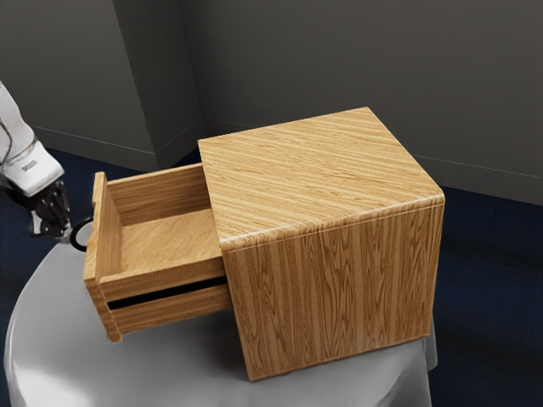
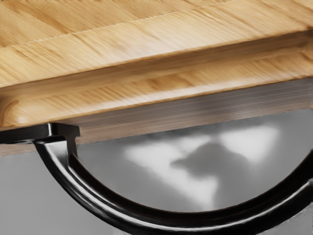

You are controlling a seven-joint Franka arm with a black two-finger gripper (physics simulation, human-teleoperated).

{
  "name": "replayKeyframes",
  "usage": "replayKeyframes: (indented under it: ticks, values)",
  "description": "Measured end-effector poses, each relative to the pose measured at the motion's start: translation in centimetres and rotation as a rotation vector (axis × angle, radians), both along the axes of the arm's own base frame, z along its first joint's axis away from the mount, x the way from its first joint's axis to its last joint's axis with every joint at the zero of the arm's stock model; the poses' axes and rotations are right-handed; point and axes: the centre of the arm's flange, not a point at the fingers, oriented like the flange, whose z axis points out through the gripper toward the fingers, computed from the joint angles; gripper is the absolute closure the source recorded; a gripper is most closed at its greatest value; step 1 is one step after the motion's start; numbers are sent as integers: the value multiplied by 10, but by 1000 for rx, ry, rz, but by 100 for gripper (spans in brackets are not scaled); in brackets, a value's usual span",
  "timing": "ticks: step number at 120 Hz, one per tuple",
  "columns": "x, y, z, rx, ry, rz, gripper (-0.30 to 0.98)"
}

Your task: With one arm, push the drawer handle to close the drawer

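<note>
The grey-draped table (image 1: 42, 339) carries everything, its rounded edge sweeping through seven o'clock in the exterior view. On it stands the wooden cabinet (image 1: 327, 178), its top and near side panel plain to see. From the cabinet the drawer (image 1: 170, 242) juts toward nine o'clock, well out; a long dark slot (image 1: 168, 293) runs along its side. The arm (image 1: 30, 165) comes in from ten o'clock, and at its end the gripper (image 1: 64, 234) sits at the handle's nine o'clock side, very near it. Whether its jaws are parted or clenched I cannot tell, nor whether it touches the handle. The black curved handle (image 2: 190, 223) is on the outer face of the drawer front (image 1: 107, 237), at the drawer's nine o'clock end; in the wrist view its bow reaches out from the wood toward the hand.

The step in hand looks like lining up for the push, or its very start, with nearly all the closing still to do. The next move calls for firm contact on the handle, then a steady drive just above three o'clock in the exterior view, along the drawer's own line. Pressing off-centre could skew the drawer or let the gripper slip off the curve.
</note>
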Motion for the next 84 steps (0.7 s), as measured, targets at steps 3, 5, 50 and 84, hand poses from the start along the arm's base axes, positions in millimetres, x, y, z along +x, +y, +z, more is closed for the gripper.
replayKeyframes:
  ticks: [3,5,50,84]
  values:
    - [1,-3,0,0,1,-6,79]
    - [1,-4,-1,-1,1,-10,79]
    - [14,-36,0,-13,-4,-71,78]
    - [26,-59,4,6,-1,-99,78]
